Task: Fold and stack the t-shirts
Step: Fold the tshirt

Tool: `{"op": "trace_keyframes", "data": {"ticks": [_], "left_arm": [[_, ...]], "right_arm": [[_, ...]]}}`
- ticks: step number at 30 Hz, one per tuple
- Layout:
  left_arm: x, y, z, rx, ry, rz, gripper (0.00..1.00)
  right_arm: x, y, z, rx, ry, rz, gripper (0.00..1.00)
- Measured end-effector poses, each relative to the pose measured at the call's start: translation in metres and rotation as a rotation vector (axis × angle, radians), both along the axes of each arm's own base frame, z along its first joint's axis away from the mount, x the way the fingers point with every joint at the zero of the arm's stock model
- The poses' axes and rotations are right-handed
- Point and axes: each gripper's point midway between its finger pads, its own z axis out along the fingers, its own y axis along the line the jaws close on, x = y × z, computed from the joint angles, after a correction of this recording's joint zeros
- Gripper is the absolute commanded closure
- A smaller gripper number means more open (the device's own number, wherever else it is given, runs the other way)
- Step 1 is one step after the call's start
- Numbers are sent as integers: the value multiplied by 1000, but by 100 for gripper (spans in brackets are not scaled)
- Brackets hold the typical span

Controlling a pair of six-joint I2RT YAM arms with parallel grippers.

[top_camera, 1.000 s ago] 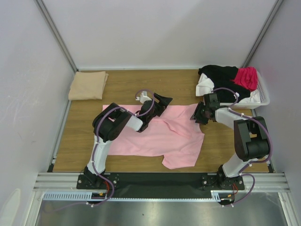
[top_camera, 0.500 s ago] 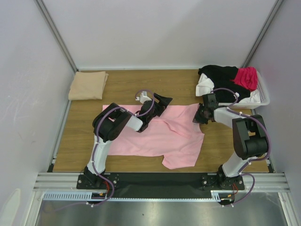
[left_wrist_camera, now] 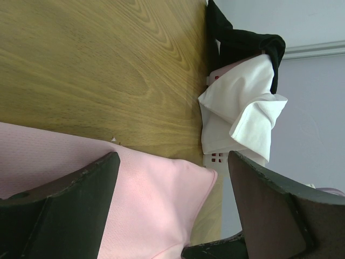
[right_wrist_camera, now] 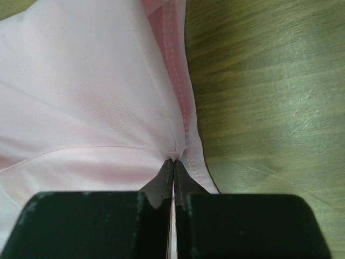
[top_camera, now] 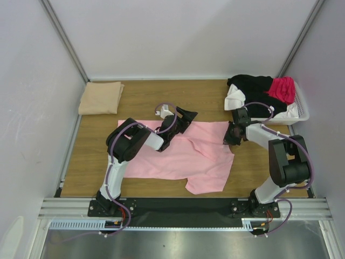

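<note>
A white plastic basket (top_camera: 303, 110) is sitting at the upper right of the overhead view, on the wooden table (top_camera: 140, 94). A black shirt (top_camera: 250, 83), a white shirt (top_camera: 234, 97) and a magenta shirt (top_camera: 283, 89) are lying bunched inside it, with the black and white ones spilling over its left rim. In the left wrist view the same white shirt (left_wrist_camera: 242, 113) is hanging in loose folds below the black one (left_wrist_camera: 242, 43).

A light pink t-shirt (top_camera: 183, 156) is lying spread across the centre of the table, mostly flat, with creases running toward its right side and one rumpled corner reaching the lower centre. A tan t-shirt (top_camera: 101, 98) is resting folded into a neat rectangle at the upper left.

The left claw (top_camera: 186, 116) is standing wide apart over the pink shirt's upper edge, gripping nothing (left_wrist_camera: 172, 156). The right claw (top_camera: 230, 135) is pinching tight on the pink shirt's right edge, where the hemmed seam is gathering between its tips (right_wrist_camera: 173, 167).
</note>
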Motion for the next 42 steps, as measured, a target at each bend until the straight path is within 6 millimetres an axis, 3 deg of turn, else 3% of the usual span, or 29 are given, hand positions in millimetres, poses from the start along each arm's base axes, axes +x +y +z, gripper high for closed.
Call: {"op": "trace_keyframes", "data": {"ticks": [3,6,8,12,18,21,24,28,32,34,36,38,42], "left_arm": [[0,0,0,0,0,0,12],[0,0,0,0,-2,-3,12],[-1,-1,0,5,-5,-7,12],[-3,-3,1,26,-24,-35,11],[-10,-10,3,104,-84,-123,11],[-12,-7,16,161,-122,-153,11],[-14,2,48,192,-175,-166,11],[-18,41,113,232,-253,-124,9],[-10,119,163,341,-274,26,7],[-9,158,172,410,-250,103,7],[-8,191,168,471,-203,153,7],[-6,225,151,530,-136,192,7],[-9,275,93,626,55,199,8]], "right_arm": [[-3,-1,0,-3,9,0,91],[-5,-1,0,-4,16,1,68],[-7,-1,2,-7,31,9,62],[4,6,24,24,18,28,59],[62,38,94,144,-206,108,59],[75,52,104,204,-266,145,60],[84,64,95,250,-274,173,60],[90,79,79,293,-258,197,55],[94,113,78,361,-273,292,53],[100,140,81,411,-300,364,53],[103,164,82,455,-320,429,54],[103,190,78,500,-326,495,56],[101,229,55,560,-285,566,55]]}}
